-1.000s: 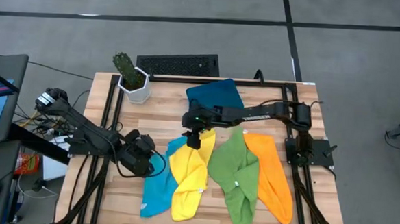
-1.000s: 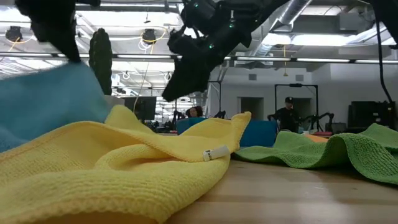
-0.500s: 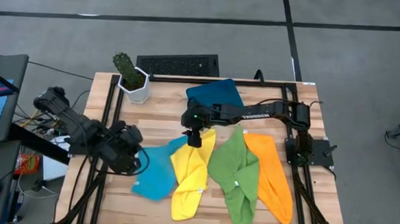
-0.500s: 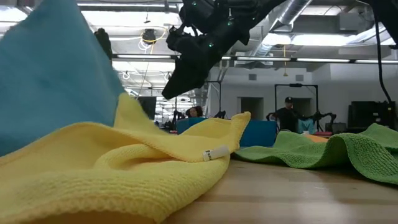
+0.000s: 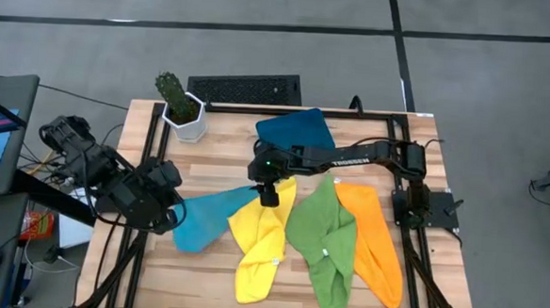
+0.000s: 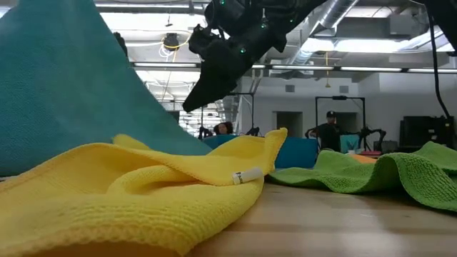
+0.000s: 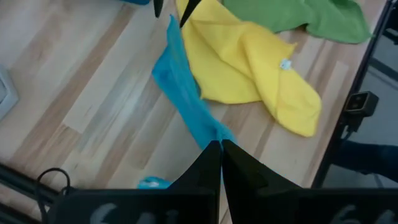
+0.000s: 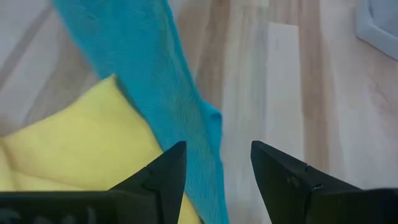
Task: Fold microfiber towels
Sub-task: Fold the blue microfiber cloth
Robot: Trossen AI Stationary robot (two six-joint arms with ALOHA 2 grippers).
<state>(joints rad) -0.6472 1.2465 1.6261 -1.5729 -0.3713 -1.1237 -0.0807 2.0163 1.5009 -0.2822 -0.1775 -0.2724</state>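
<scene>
Left hand (image 5: 166, 208), clamped on the light blue towel (image 5: 206, 216), has dragged it toward the tabletop's left edge, still touching the yellow towel (image 5: 259, 238). Right hand (image 5: 266, 193) hovers with fingers apart over the blue towel's far corner. Towel now stretched out, likely ready to flatten.

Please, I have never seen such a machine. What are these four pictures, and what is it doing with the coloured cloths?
It is a robot with two dark arms at a wooden table. One picture looks down from above, one looks level across the table, and two come from cameras on the wrists. On the table lie a yellow towel, a green towel, an orange towel, a folded dark-blue towel and a potted cactus. The left tool is shut on one end of the light blue towel, holding it stretched toward the table's left edge. The right tool is open, above the towel's other end.
</scene>
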